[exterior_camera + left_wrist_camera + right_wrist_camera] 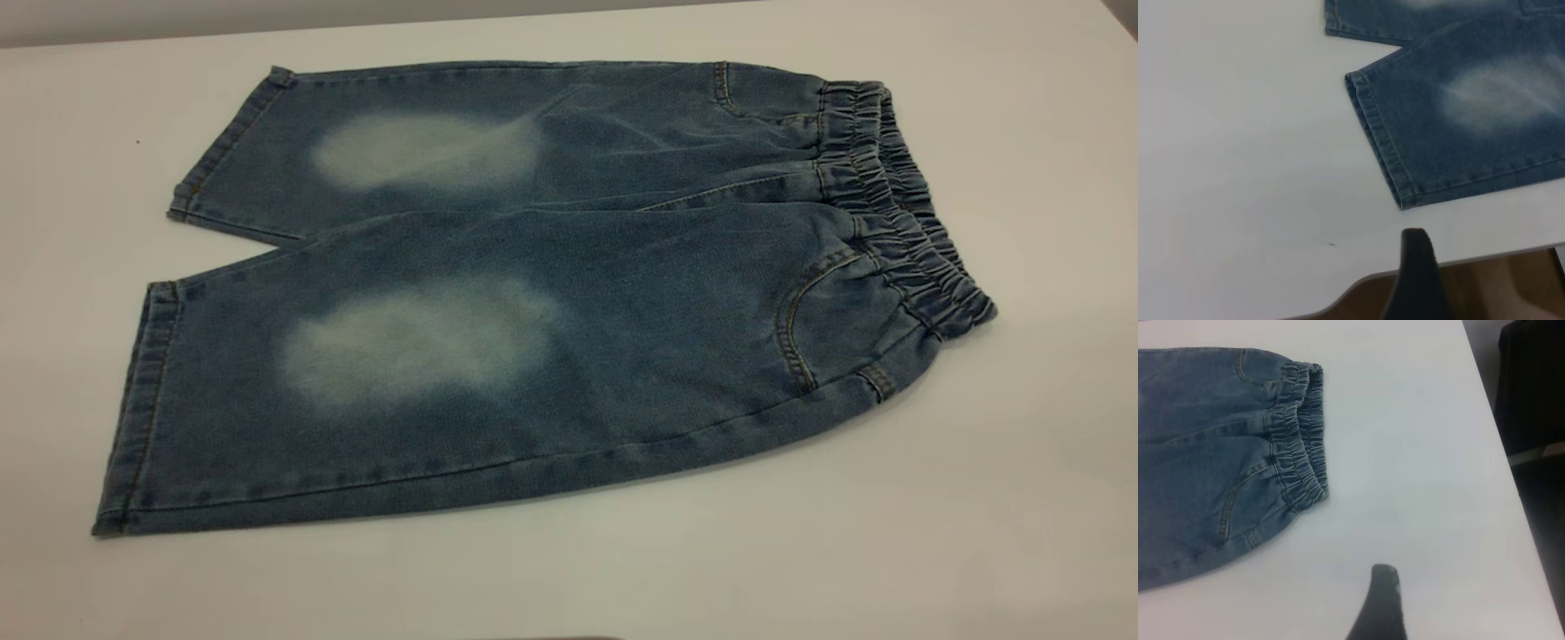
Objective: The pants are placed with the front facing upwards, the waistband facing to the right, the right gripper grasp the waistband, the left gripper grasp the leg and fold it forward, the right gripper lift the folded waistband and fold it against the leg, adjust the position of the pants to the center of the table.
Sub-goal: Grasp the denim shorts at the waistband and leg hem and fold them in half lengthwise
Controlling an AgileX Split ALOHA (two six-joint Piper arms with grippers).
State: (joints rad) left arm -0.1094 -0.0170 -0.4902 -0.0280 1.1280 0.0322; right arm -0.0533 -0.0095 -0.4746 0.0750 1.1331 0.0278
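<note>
Only one dark fingertip of the left gripper shows in its wrist view, so its spread is anyone's guess; it hangs over the table edge, near the closer cuff. Same story for the right gripper: one finger, state unreadable, apart from the waistband. Neither claw appears in the exterior view, which shows the pants flat, front up, lengthwise across the table, waistband right, cuffs left.
</note>
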